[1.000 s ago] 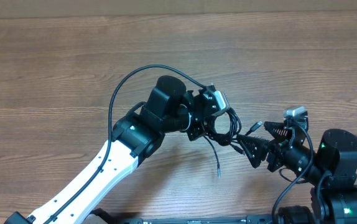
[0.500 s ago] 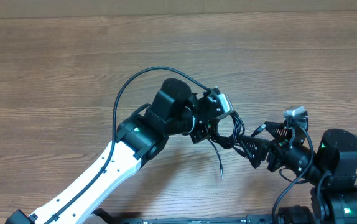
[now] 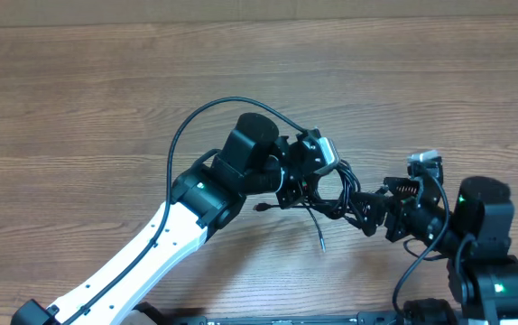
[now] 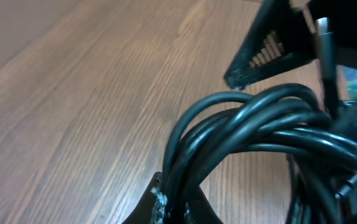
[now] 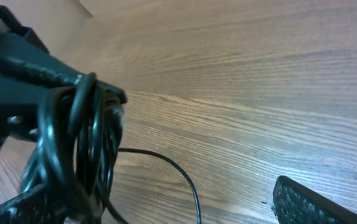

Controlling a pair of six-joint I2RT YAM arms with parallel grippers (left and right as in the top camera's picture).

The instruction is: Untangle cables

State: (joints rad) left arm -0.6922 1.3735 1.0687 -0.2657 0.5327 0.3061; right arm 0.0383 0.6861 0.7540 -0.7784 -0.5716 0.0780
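Observation:
The cables (image 3: 334, 191) are a tangled black bundle held above the wooden table (image 3: 106, 99). My left gripper (image 3: 318, 185) is shut on the coil, and the left wrist view shows the looped cables (image 4: 247, 127) rising from its jaws (image 4: 178, 208). One loose strand (image 3: 317, 231) hangs toward the front, and a small plug end (image 3: 260, 208) sticks out left. My right gripper (image 3: 367, 203) stands open right against the bundle's right side. In the right wrist view the bundle (image 5: 79, 143) sits by the left finger, with the ridged right finger pad (image 5: 309, 202) well apart.
The left arm's own thicker black cable (image 3: 187, 126) arcs over its white link (image 3: 142, 248). Bare wood grain table surrounds both arms, and its far edge (image 3: 259, 20) runs along the top.
My right gripper has barely moved, its open fingers still at the bundle. The left gripper shifted slightly right with the cables, and a plug end now shows at the bundle's left.

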